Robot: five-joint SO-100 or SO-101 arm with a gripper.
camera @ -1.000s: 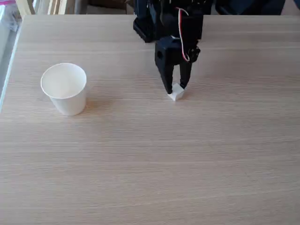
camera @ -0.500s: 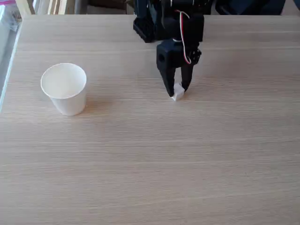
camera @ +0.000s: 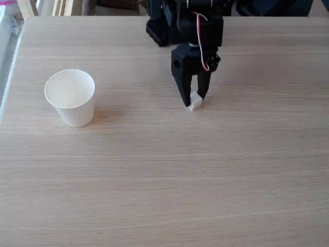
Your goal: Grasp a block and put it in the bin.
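In the fixed view the small white block (camera: 195, 102) rests on the wooden table, right of centre near the back. My black gripper (camera: 194, 101) points down at a slant over it, its two fingers closed against the block's sides. The bin (camera: 70, 97), a white paper cup with a rolled rim, stands upright at the left of the table, well apart from the gripper. Its inside looks empty.
The arm's black base (camera: 163, 23) sits at the back edge behind the gripper. The light wooden table (camera: 164, 180) stretches wide and bare toward the front. Its left edge runs just to the left of the cup.
The fingers have narrowed onto the block over the last second. The block has shifted slightly between them; the cup has not moved.
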